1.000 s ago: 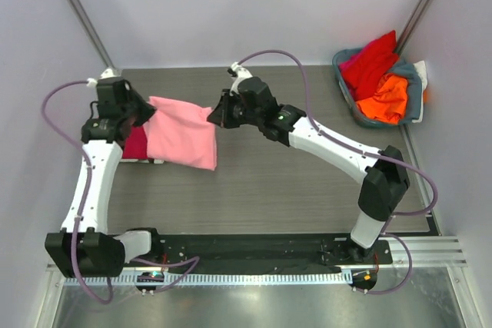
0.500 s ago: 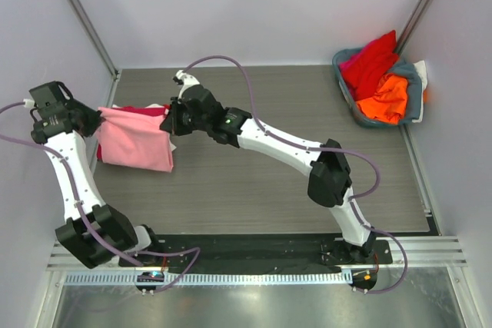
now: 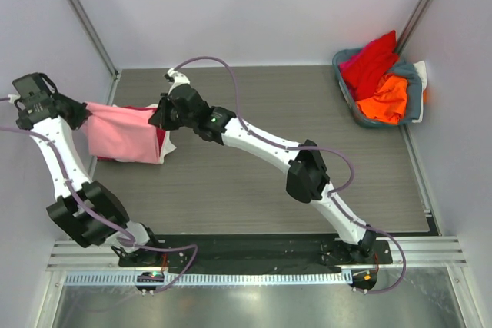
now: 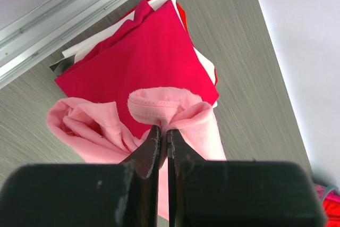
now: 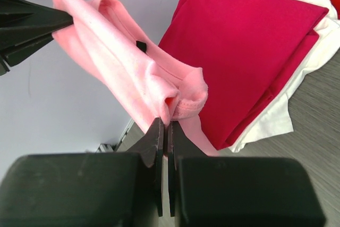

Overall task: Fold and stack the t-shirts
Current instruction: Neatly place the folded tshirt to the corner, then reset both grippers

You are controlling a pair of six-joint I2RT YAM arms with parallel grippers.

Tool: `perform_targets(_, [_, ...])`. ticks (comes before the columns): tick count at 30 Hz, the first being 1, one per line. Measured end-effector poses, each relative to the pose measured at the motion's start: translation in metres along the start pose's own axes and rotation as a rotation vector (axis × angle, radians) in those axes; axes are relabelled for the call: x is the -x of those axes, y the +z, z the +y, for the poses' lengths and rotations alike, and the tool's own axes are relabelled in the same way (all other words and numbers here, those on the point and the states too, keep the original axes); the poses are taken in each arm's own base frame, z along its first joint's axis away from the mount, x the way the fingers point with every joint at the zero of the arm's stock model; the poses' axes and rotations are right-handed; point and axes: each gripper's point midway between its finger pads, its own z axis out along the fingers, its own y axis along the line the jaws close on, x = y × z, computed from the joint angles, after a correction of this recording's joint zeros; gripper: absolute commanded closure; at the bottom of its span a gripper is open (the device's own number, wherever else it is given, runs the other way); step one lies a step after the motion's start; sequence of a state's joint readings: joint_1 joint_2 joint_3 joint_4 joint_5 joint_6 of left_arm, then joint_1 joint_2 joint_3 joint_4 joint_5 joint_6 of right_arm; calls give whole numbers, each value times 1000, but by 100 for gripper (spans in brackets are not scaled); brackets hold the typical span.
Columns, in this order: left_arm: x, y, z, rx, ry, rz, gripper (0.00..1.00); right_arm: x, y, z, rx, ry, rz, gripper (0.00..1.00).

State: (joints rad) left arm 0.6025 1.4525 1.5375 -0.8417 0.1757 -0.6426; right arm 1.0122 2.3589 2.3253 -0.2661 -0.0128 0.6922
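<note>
My left hand (image 4: 162, 131) was pressed together on a bunched fold of the light pink t-shirt (image 3: 123, 132). Its thin dark fingers pinched the soft knit just below a stitched, curved edge. My right hand (image 5: 164, 126) was likewise clamped on the opposite end, nipping a gathered roll of the same cloth beside a seamed border. Between the two, the pink fabric hung slack as a drooping band. It was rumpled near each grip and smoother across its middle, raised over the stack at the left end of the tabletop (image 3: 269, 174).

Beneath it lay the crimson t-shirt (image 5: 249, 41), folded into a flat rectangle with crisp edges and a matte surface. It rested on the white t-shirt (image 5: 268, 126), whose rounded folded corners stuck out past the crimson on several sides.

The tabletop showed a grey, fine-grained, woodlike finish. At its far right corner sat the grey-blue basket (image 3: 346, 91). A red t-shirt (image 3: 373, 59) and an orange t-shirt (image 3: 384, 97) were heaped loosely in it, crumpled and spilling over its rim.
</note>
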Motion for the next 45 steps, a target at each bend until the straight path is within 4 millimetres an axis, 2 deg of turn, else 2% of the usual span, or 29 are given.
perform_targets(6, [2,21,4,25,-8,34,100,-8,17,-16,-43,26,-14,99])
perform_targets(15, [-3,50,12,49,-27,81,100,-8,32,-34,-84,53,-50,99])
perform_targets(23, [4,76,5,15,-60,65,100,-3,54,-54,-80,83,-114,99])
perform_targets(32, [-9,133,-5,2,-106,131,94,-1,81,-99,-88,160,-177,99])
perform_targets(33, [-12,139,-9,0,-107,135,86,1,84,-105,-89,172,-187,94])
perform_targets(34, [-15,146,-11,-1,-106,142,78,2,87,-112,-92,184,-196,79])
perform_targets(35, [-17,150,-13,-3,-108,146,70,3,88,-118,-94,200,-203,58])
perform_targets(36, [-18,156,-15,-6,-112,141,52,5,91,-125,-97,219,-212,24])
perform_targets(37, [-18,162,-16,-4,-114,134,42,6,92,-132,-103,233,-221,19])
perform_targets(39, [-14,169,-19,-1,-118,123,27,11,94,-146,-113,236,-233,16])
perform_targets(45, [-12,173,-31,-9,-111,110,26,27,88,-172,-138,223,-273,22])
